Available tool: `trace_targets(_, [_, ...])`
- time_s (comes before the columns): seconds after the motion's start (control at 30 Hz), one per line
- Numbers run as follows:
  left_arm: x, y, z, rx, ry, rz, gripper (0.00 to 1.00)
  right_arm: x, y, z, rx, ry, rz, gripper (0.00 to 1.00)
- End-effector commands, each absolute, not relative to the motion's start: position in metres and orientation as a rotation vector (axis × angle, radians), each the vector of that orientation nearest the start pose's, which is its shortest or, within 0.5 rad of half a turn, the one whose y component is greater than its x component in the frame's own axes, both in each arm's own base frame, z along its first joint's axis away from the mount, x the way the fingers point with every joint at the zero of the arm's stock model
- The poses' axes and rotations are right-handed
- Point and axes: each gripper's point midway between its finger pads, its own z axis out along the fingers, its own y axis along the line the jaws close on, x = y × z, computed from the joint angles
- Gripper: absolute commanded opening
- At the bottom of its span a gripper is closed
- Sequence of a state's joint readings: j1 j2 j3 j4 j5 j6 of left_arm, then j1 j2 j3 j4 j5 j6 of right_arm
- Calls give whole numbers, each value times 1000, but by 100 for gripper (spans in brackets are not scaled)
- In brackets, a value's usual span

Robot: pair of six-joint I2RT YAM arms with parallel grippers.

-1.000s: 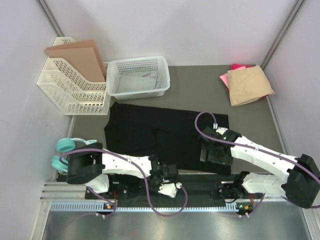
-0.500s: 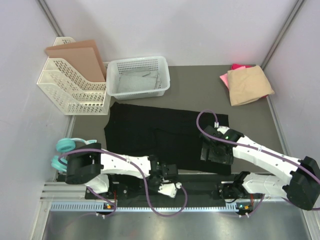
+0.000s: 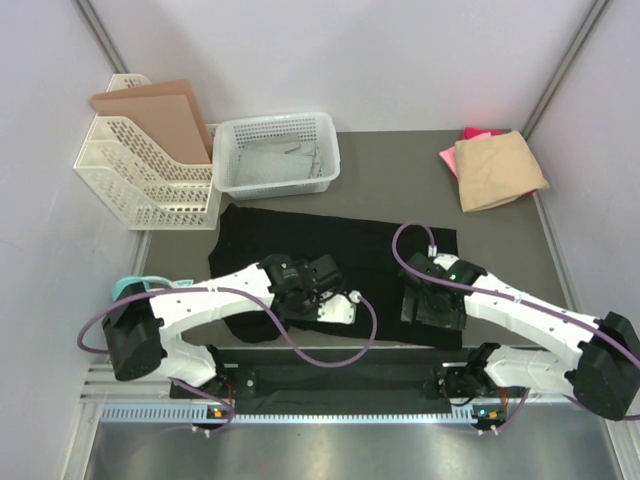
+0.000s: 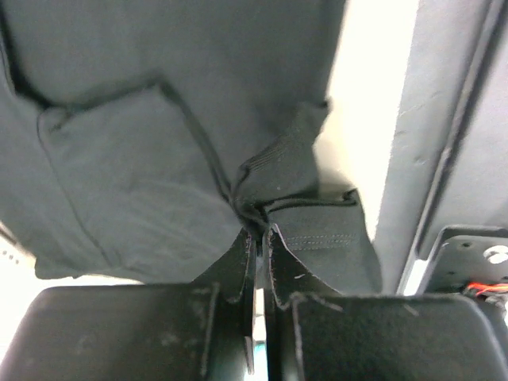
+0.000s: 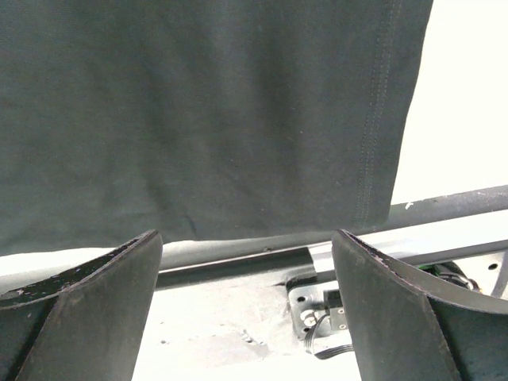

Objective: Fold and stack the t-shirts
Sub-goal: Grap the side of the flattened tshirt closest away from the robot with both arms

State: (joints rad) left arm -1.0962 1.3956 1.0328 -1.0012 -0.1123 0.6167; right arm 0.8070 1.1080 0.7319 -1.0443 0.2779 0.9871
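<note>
Black cloth t-shirt [image 3: 300, 245], frame centre: hem clamped in left gripper [image 4: 258, 234] for folding; right gripper [image 5: 246, 238] spread wide over edge.

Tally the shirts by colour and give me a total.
black shirt: 1
tan shirt: 1
pink shirt: 1
grey shirt: 1
Total: 4

Soft even light, wrist views partly overexposed
</note>
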Motion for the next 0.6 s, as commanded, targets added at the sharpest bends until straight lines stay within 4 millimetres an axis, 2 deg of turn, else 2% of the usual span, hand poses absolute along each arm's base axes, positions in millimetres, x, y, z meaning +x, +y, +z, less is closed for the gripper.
trace_targets(0.0, [169, -182, 102, -2555, -2213, -200, 0, 124, 110, 49, 256, 2840, -84, 88])
trace_targets(0.17, [202, -162, 100, -2489, -2286, -307, 0, 119, 115, 41, 202, 2880, -80, 88])
trace_targets(0.2, [212, -161, 105, -2509, -2286, -324, 0, 119, 115, 40, 195, 2882, -86, 88])
trace_targets(0.27, [233, -148, 113, -2455, -2353, -363, 0, 119, 117, 40, 193, 2879, -82, 88])
trace_targets(0.3, [249, -141, 124, -2439, -2394, -393, 0, 120, 115, 41, 193, 2871, -93, 88])
trace_targets(0.37, [264, -133, 132, -2417, -2412, -431, 0, 122, 115, 42, 202, 2861, -106, 88])
trace_targets(0.4, [278, -124, 141, -2403, -2434, -486, 0, 123, 115, 43, 200, 2855, -109, 88])
trace_targets(0.47, [294, -115, 144, -2398, -2428, -553, 0, 125, 116, 45, 191, 2849, -116, 87])
trace_targets(0.5, [305, -106, 150, -2363, -2478, -578, 0, 125, 116, 45, 180, 2850, -123, 88])
trace_targets(0.57, [313, -100, 149, -2326, -2491, -566, 0, 125, 116, 45, 158, 2855, -142, 88])
